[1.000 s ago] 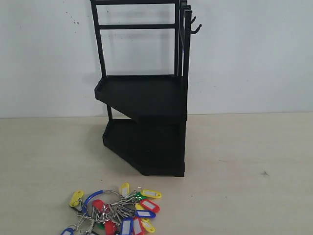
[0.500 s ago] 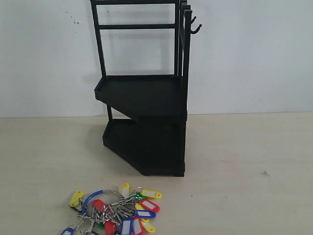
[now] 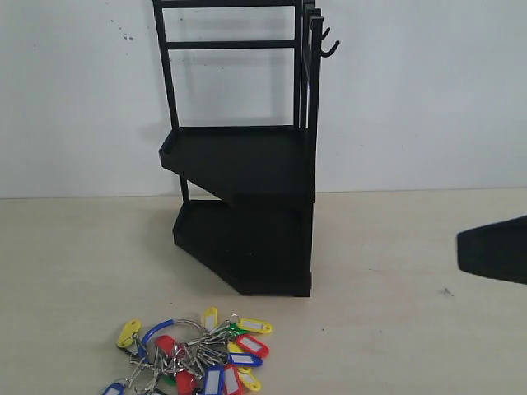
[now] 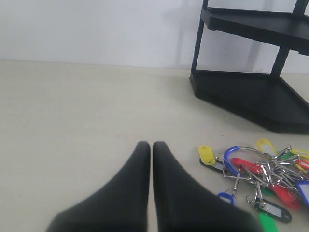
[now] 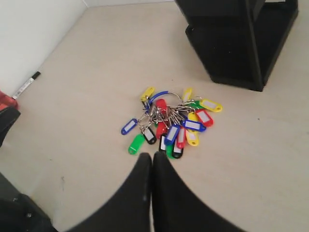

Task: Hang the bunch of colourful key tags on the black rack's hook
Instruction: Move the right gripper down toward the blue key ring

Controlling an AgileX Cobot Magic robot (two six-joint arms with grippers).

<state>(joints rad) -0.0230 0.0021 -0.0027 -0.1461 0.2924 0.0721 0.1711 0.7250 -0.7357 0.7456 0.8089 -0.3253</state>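
The colourful key tag bunch [image 3: 194,354] lies flat on the table in front of the black rack [image 3: 243,206], its blue-sleeved ring toward the rack. The hook [image 3: 328,45] juts from the top of the rack's right upright post, bare. My right gripper [image 5: 152,155] is shut with nothing in it and is high above the table, well to the right of the bunch [image 5: 171,121]; in the exterior view a dark part of it [image 3: 494,249] shows at the right edge. My left gripper [image 4: 151,145] is shut and empty, held above the table, back from the bunch [image 4: 260,176]; the exterior view does not show it.
The rack's lower tray [image 4: 246,94] stands close behind the bunch. A white wall [image 3: 428,99] rises behind the rack. A black-and-white marker [image 5: 26,84] lies on the table by the wall, and a red object [image 5: 6,100] sits at the frame edge.
A dark part of my right gripper has come into the exterior view at the right edge. The bunch and rack have not moved.
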